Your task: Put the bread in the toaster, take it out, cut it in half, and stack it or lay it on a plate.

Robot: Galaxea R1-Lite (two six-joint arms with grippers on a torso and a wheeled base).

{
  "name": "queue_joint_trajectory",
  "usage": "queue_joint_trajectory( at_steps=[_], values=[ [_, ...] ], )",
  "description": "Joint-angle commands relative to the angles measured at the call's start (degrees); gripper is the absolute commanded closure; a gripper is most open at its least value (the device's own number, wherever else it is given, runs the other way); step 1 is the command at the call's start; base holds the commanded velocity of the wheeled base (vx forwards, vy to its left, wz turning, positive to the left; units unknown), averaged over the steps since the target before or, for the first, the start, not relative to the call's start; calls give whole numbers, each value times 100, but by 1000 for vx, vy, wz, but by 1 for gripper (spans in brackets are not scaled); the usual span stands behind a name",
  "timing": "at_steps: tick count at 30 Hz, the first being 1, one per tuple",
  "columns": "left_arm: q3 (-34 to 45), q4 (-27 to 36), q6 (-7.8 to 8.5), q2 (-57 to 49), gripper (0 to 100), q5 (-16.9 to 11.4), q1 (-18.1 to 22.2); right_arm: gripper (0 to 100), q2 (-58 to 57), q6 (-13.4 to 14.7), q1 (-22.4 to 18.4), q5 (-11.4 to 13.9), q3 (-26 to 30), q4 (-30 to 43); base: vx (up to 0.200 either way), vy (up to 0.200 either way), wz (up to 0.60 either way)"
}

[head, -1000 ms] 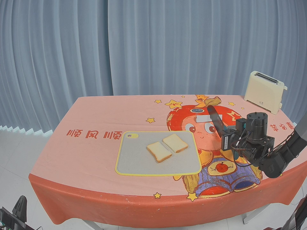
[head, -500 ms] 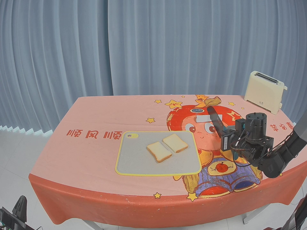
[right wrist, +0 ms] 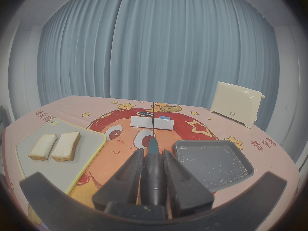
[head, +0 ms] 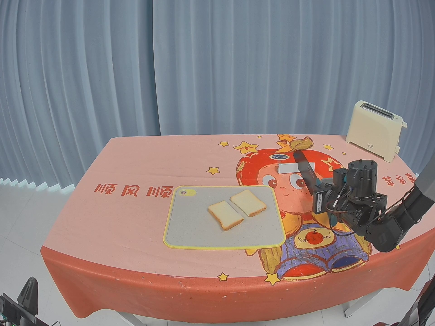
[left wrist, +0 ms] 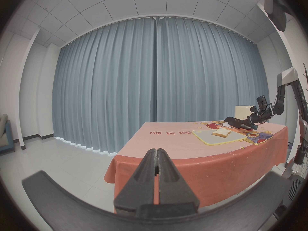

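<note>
The right gripper [right wrist: 153,153] is hanging over the table to the right of the grey, yellow-rimmed rectangular cutting board [head: 195,232]. Its two fingers are closing narrowly around the dark handle of a dark-bladed knife [head: 304,168]. The blade is pointing away from the robot, toward a white rectangular block [right wrist: 141,122] that is lying beyond the board's far right corner.

The bread is lying on the cutting board as two pale, brown-crusted halves. One half [head: 225,215] is resting near the board's centre. The other half [head: 248,203] is lying just beside it, toward the board's far right; whether they are touching cannot be told.

A dark grey rectangular tray with raised rim [right wrist: 243,174] is sitting to the right of the board. A cream box-shaped toaster [head: 374,130] is standing well apart from the board, at the far right.

The left gripper [left wrist: 156,154] is hanging well off to the left of the board, clear of the pink printed tablecloth [head: 136,168]. Its fingers are pressing together with nothing between them.
</note>
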Motion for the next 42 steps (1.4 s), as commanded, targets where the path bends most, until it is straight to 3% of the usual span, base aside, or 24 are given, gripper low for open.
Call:
queue_joint_trajectory(
  at_steps=[1, 26, 27, 42],
  values=[
    [75, -1, -2, -93, 100, 2, 2, 100, 20, 2, -1, -1, 2, 6, 0, 0, 0],
    [75, -1, -2, -93, 100, 2, 2, 100, 117, 2, -1, -1, 11, -187, 0, 0, 0],
    [75, -1, -2, -93, 100, 2, 2, 0, 108, 2, -1, -1, 11, -187, 0, 0, 0],
    [75, -1, -2, -93, 100, 2, 2, 0, 73, 11, 8, -1, -7, -205, 0, 0, 0]
  ],
)
